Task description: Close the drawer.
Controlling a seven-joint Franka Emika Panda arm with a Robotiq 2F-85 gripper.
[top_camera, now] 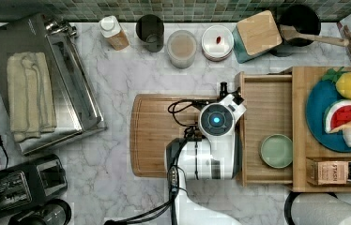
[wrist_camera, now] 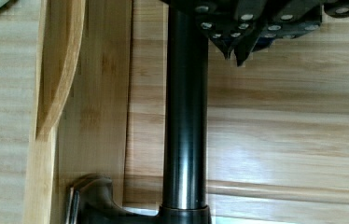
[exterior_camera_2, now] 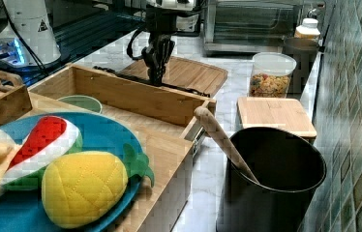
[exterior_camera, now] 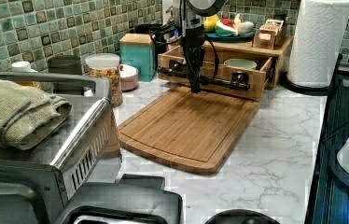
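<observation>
The drawer [top_camera: 267, 108] stands pulled out of the wooden shelf toward the top view's left, and a green bowl [top_camera: 277, 151] sits inside it. Across its front wall [exterior_camera: 255, 85] runs a black bar handle [wrist_camera: 184, 116]. My gripper [wrist_camera: 235, 51] points straight down just outside that front wall, beside the handle and above the cutting board [top_camera: 155, 136]. Its fingers are shut together with nothing between them. From the sides, the gripper [exterior_camera: 194, 88] hangs in front of the handle, near the middle of the drawer front [exterior_camera_2: 135, 96].
The shelf top [top_camera: 300, 117] carries a blue plate of toy fruit [top_camera: 321, 101] and a tea box [top_camera: 338, 172]. Jars and canisters [top_camera: 181, 48] line the back wall. A toaster oven [top_camera: 47, 79] sits at the top view's left, and a paper towel roll [exterior_camera: 319, 39] stands beside the shelf.
</observation>
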